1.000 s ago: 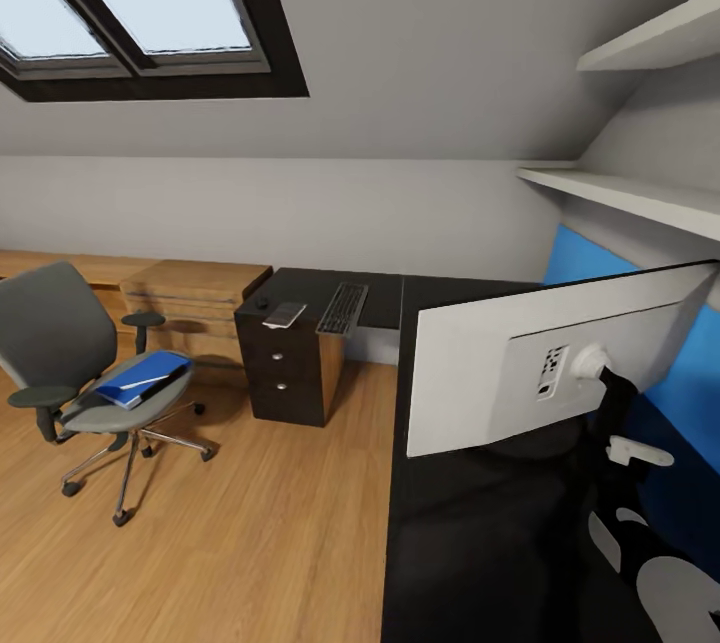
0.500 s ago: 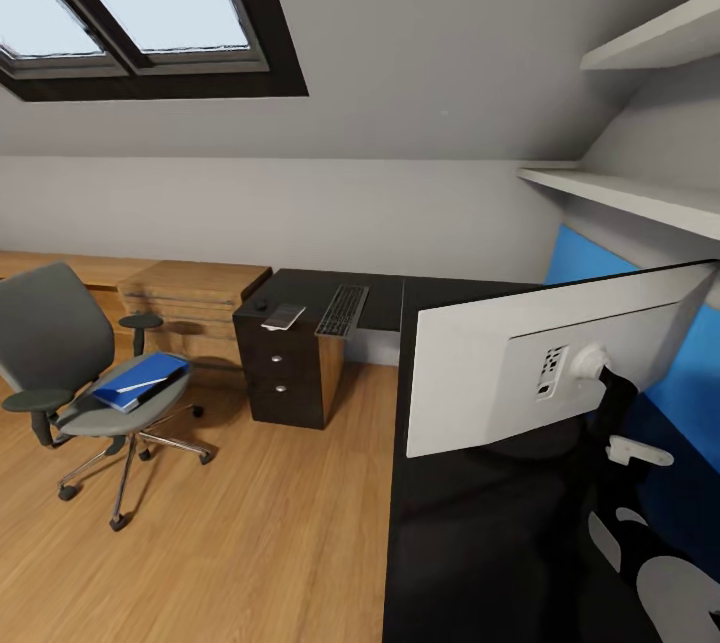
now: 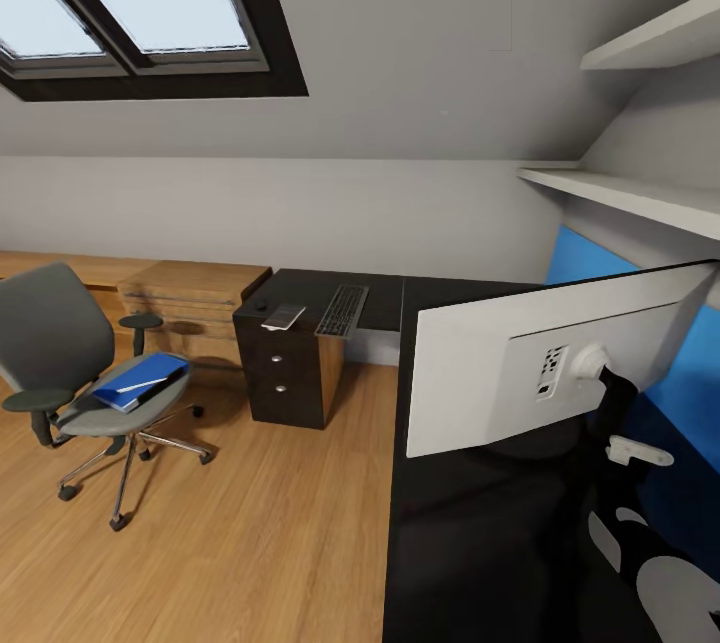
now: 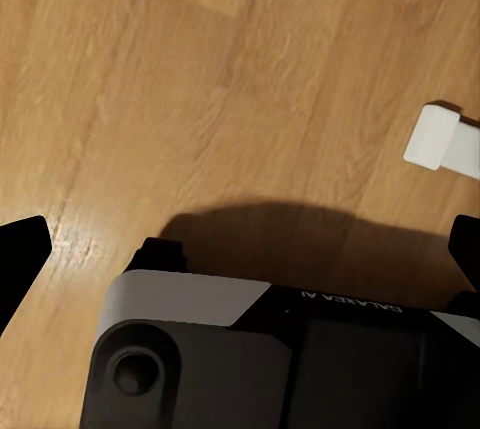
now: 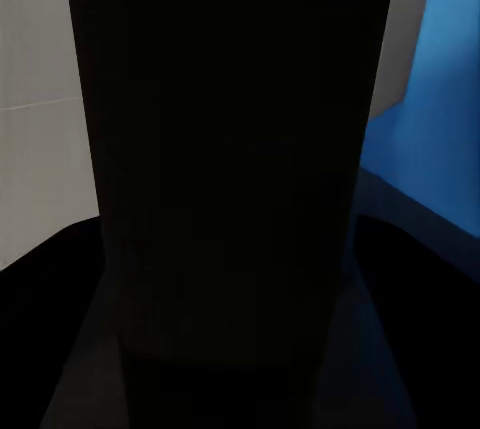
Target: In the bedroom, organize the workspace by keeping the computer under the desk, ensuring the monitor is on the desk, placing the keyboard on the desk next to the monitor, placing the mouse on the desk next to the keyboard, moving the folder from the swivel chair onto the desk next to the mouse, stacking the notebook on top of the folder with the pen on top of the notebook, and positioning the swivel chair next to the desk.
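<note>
now the thick bright blue folder with the thin white-silver pen across its cover lies on the grey padded swivel chair, well apart from the large black l-shaped table and off to the robot's left, so the left arm is likely the nearer one. its long axis runs slantwise across the seat. the thin grey notebook and slim dark keyboard sit by the table's far edge; the white-backed monitor stands near its right edge. the left claw hangs over wooden floor with its dark tips wide apart, holding nothing; the right claw's state i cannot tell.
</note>
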Robot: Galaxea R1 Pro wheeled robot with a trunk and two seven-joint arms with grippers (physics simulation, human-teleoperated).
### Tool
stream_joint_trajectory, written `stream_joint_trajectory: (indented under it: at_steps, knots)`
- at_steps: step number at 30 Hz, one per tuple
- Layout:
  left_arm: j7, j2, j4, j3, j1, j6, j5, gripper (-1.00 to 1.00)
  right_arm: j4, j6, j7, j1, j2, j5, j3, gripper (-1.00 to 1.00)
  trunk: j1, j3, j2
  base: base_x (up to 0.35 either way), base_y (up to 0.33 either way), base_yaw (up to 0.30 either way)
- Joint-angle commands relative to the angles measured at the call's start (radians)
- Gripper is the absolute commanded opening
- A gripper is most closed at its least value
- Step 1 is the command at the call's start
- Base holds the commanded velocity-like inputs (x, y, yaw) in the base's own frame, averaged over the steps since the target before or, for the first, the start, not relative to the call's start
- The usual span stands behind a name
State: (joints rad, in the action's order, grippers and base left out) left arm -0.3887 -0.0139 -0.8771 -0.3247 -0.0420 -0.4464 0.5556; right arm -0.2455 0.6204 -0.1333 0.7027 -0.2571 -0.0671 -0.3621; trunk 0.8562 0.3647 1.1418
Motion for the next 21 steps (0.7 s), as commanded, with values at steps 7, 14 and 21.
stream_joint_trajectory:
  at_steps: [7, 14, 21]
  knots:
    - [-0.01, -0.001, -0.002, -0.005, -0.001, -0.002, 0.01, 1.0, 0.006, 0.007, -0.009, 0.0, -0.001, -0.023, 0.028, 1.0, 0.0, 0.001, 0.0, 0.0, 0.0, 0.0]
    - [-0.01, -0.001, -0.002, -0.005, -0.001, 0.0, 0.01, 1.0, 0.006, 0.007, -0.009, 0.0, -0.001, -0.023, 0.028, 1.0, 0.0, 0.001, 0.0, 0.0, 0.0, 0.0]
    - [-0.01, -0.001, -0.002, -0.005, -0.001, -0.001, 0.01, 1.0, 0.006, 0.007, -0.009, 0.0, -0.001, -0.023, 0.028, 1.0, 0.0, 0.001, 0.0, -0.111, 0.0, 0.0]
